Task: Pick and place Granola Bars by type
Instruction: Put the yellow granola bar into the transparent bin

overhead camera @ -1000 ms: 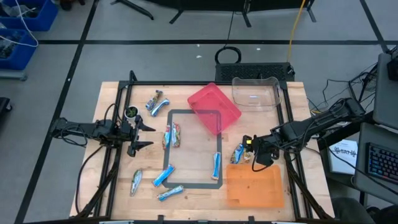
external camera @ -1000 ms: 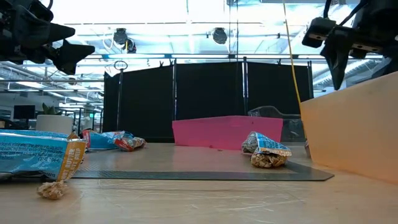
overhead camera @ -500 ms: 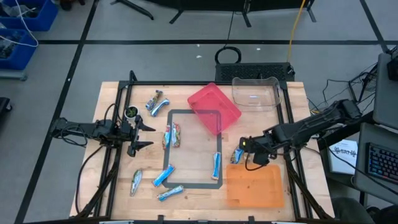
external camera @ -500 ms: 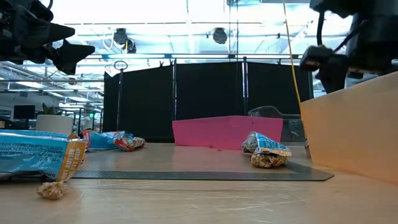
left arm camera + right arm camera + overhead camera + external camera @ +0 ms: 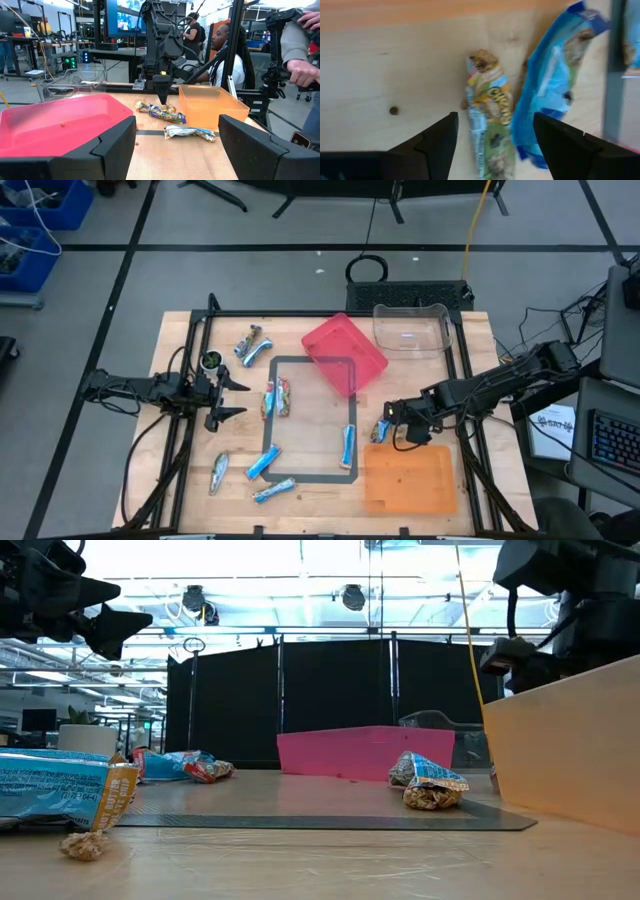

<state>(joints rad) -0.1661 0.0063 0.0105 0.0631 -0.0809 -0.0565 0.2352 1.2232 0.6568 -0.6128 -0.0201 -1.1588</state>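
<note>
The right gripper (image 5: 392,412) hangs above 2 granola bars at the table's right side, just beside the orange bin (image 5: 410,480). Its 2 fingers (image 5: 432,142) stand spread apart, with nothing between them. Directly below, in the right wrist view, lies a greenish-tan bar (image 5: 489,125) and, touching it on one side, a blue bar (image 5: 550,80) — both flat on the bare wood. In the high view the pair shows as one small cluster (image 5: 381,429) right next to the gripper, outside the grey taped rectangle (image 5: 311,419).

The left gripper (image 5: 235,396) waits at the table's left side, its fingers also apart and empty.

Other bars lie scattered: 2 near the rectangle's left edge (image 5: 277,397), 1 on its right edge (image 5: 348,445) and 3 toward the front left (image 5: 262,463). The pink tray (image 5: 345,355) sits at the back.
</note>
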